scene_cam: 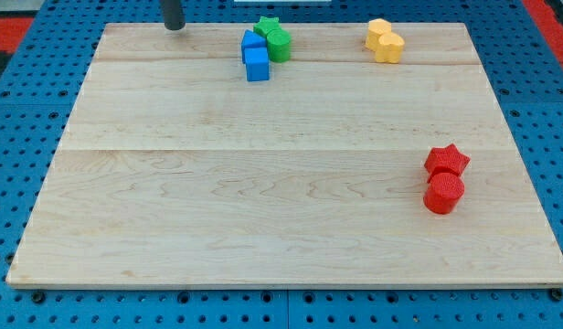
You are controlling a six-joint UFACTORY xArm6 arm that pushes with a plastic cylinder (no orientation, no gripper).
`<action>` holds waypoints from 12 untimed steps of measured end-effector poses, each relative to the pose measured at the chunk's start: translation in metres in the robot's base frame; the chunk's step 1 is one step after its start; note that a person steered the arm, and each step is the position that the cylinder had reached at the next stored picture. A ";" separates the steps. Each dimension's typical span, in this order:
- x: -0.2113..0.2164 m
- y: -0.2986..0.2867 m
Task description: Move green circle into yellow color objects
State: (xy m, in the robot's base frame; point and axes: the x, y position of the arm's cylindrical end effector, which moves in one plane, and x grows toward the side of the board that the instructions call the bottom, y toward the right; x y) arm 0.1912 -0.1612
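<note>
The green circle (279, 44) sits near the view's top centre, touching a green star (267, 26) behind it and two blue blocks (255, 55) on its left. Two yellow blocks (385, 41) stand together at the view's top right, well apart from the green circle. My tip (175, 26) is at the top left edge of the board, to the left of the blue and green cluster and not touching any block.
A red star (447, 161) and a red cylinder (443, 193) stand together at the view's right. The wooden board (263, 183) lies on a blue pegboard surface.
</note>
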 end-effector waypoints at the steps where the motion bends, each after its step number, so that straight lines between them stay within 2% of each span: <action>1: 0.001 0.056; 3: 0.002 0.160; 4: 0.036 0.155; 5: 0.076 0.124; 6: 0.101 0.155; 8: 0.109 0.231; 9: 0.165 0.168; 10: 0.169 0.210; 12: 0.119 0.238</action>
State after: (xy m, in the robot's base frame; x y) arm 0.3099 0.0769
